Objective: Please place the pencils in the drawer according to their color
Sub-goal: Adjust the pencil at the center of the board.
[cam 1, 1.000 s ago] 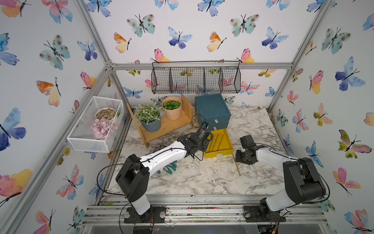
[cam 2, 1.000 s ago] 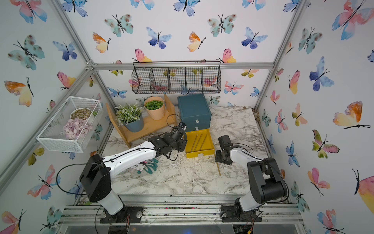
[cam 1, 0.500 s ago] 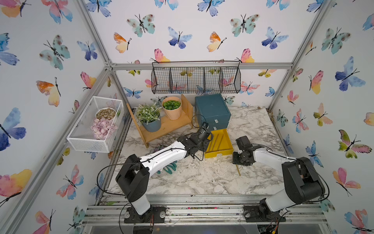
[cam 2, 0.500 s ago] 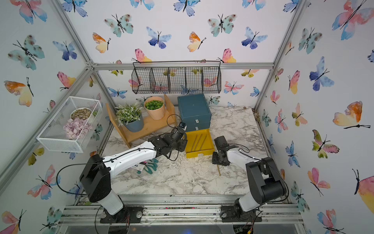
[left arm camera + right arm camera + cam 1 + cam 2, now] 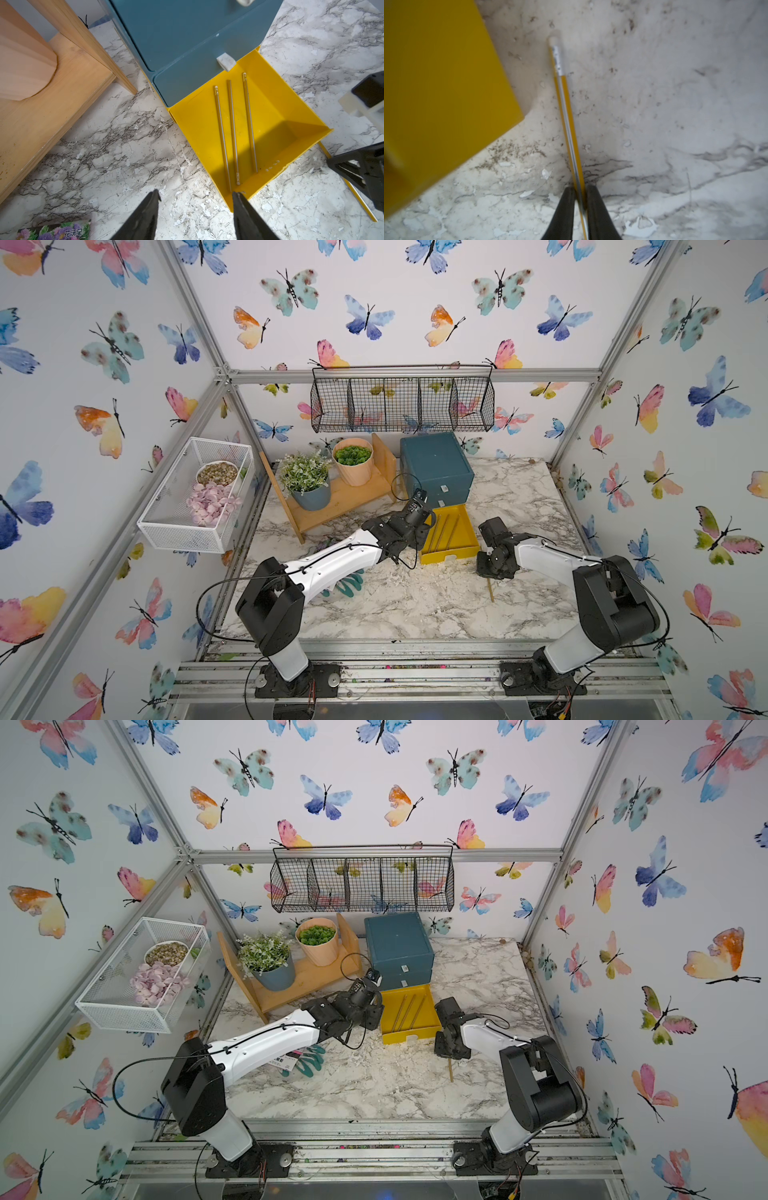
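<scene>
top views: right gripper [image 5: 490, 572] is now lowered onto the gold pencil [image 5: 491, 591] beside the open yellow drawer [image 5: 409, 1038]. left wrist: left gripper [image 5: 196, 195] is held apart, empty; three pencils [image 5: 232, 128] are seen lying in the yellow drawer. right wrist: jaws are clamped on the gold pencil.

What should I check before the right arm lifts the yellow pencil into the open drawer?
1. Grip: right gripper shut on pencil, ok.
2. Colour: pencil yellow, drawer yellow, ok.
3. Access: drawer pulled out, ok.
4. Room: bare floor beside the three pencils inside, ok.
5. Path: left gripper hangs open at the drawer's corner; clearance cannot tell.
</scene>
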You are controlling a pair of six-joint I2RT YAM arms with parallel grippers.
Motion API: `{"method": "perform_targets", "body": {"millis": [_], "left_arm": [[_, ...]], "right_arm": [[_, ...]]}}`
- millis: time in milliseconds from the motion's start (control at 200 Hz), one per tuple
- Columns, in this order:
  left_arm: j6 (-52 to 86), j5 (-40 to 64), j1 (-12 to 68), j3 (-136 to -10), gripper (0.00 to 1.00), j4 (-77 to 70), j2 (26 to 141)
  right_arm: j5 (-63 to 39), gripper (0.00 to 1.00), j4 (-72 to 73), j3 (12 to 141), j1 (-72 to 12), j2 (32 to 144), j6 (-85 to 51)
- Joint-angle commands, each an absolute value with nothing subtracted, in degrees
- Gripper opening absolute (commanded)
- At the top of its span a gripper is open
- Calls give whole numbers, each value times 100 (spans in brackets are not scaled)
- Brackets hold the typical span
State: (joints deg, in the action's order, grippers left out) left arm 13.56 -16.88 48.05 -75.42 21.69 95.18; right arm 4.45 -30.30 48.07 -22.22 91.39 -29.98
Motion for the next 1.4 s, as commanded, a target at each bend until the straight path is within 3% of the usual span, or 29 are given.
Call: {"method": "perform_targets", "body": {"millis": [0,305,521,976,1392], "left_arm": [[1362,-1663,4751,-7476,61,2206,9281],[1380,-1661,4668,-7440,61,2188,9255],[1421,-1613,4605,-7375,61,2176,9228],[1564,-1469,4560,-7348,61,2184,9334],[1553,-1345,4558,-7418,61,2223,9437]], "right_arm": [[255,11,-3990,4648,-2241,9309,-3046],[-246,3,-3947,4676,-2181,9651,-2789],[-481,3,-3735,4657,-2171,9837,-2716],[-132,3,-3867,4799,-2173,8876,-2768],[-110,3,-3787,4850,-2171,8846,-2860]]}}
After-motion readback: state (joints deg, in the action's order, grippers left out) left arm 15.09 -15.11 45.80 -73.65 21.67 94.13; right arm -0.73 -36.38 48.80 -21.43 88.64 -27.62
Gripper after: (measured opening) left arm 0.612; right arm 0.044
